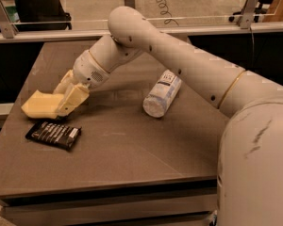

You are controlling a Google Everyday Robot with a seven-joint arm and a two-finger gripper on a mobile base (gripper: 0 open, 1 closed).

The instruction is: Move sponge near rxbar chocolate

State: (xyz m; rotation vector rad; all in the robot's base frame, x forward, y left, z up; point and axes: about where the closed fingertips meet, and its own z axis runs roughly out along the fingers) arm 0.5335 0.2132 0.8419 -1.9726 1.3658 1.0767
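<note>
At the left of the frame, low over the bench [132, 149], the gripper [61, 102] is opening its fingers [74, 98] at the right end of the sponge [37, 105]. The sponge sits slightly tilted just behind the rxbar [53, 134], up against it. My worry is the release: let go while tilted, the soft block could tumble onto the wrapper, or a finger sweeping forward could shove that light bar toward the bench's near-left edge.
</note>
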